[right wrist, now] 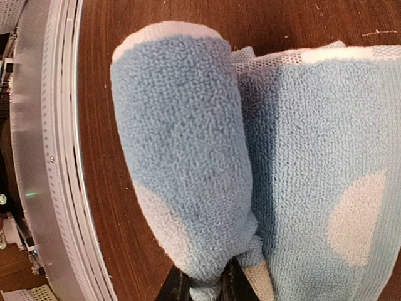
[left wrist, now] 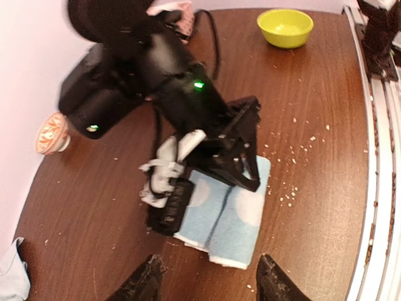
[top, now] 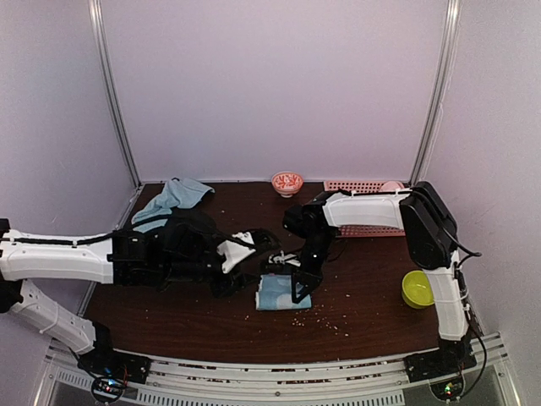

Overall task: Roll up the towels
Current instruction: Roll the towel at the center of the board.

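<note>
The spotted light-blue towel [top: 281,296] lies partly rolled in the middle of the table. In the left wrist view this towel [left wrist: 235,210] shows two thick folds side by side with white spots. My right gripper [right wrist: 203,290] is shut on the end of the rolled fold [right wrist: 182,138], with cloth pinched between its dark fingers [right wrist: 177,288]. From above, the right gripper [top: 297,283] stands over the towel's right part. My left gripper [left wrist: 210,279] is open and empty, its fingertips [left wrist: 150,273] well above the table. The plain towel [top: 173,199] lies crumpled at the back left.
A pink lattice basket [top: 365,186] stands at the back right behind the right arm. A lime-green bowl [top: 416,289] sits at the right edge, and a small pink bowl [top: 287,182] at the back. Crumbs dot the brown table [top: 355,326].
</note>
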Action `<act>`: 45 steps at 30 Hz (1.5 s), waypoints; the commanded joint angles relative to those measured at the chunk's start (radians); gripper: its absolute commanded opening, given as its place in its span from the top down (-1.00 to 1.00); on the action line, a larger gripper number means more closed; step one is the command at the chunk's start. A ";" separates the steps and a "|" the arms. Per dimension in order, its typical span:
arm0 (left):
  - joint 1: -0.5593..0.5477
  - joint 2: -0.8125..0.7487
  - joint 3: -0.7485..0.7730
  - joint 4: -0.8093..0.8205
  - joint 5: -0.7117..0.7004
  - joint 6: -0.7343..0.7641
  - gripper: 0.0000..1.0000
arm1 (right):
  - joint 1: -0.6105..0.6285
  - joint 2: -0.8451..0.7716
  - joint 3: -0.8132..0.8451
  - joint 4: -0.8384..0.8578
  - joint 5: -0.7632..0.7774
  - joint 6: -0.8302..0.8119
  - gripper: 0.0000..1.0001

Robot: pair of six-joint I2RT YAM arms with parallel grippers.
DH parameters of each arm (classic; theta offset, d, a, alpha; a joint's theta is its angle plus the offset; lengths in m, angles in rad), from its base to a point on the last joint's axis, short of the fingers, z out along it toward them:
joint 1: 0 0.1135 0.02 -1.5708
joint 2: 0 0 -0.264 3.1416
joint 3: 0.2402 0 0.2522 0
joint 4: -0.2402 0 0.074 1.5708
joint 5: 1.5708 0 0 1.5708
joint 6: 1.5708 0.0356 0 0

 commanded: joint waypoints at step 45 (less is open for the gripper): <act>0.192 1.100 0.748 -0.510 0.956 -0.212 1.00 | -0.075 -0.836 -0.175 0.002 -0.033 -0.098 0.15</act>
